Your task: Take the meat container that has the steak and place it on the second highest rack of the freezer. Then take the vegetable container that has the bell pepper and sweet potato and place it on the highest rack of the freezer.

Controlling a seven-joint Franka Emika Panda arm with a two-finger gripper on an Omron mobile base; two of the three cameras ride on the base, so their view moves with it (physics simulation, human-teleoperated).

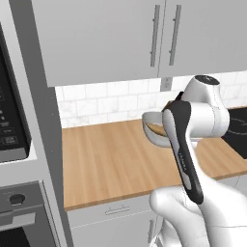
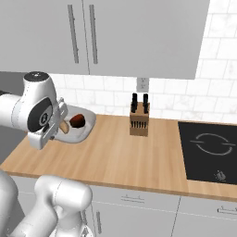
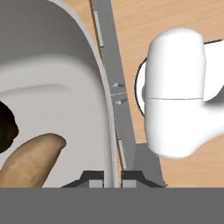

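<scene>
- The vegetable container (image 2: 85, 124), a pale-grey thick-walled bowl, hangs lifted above the wooden counter (image 2: 120, 157), carrying the tan sweet potato (image 3: 30, 162) and the dark-red bell pepper (image 2: 77, 120).
- The two-finger gripper (image 3: 112, 178) is clenched on the bowl's rim, the wall pinched between its tips.
- Judged step: the second half, carrying the vegetables.
- Next: keep the bowl level and bring it round to the freezer's highest rack.
</scene>
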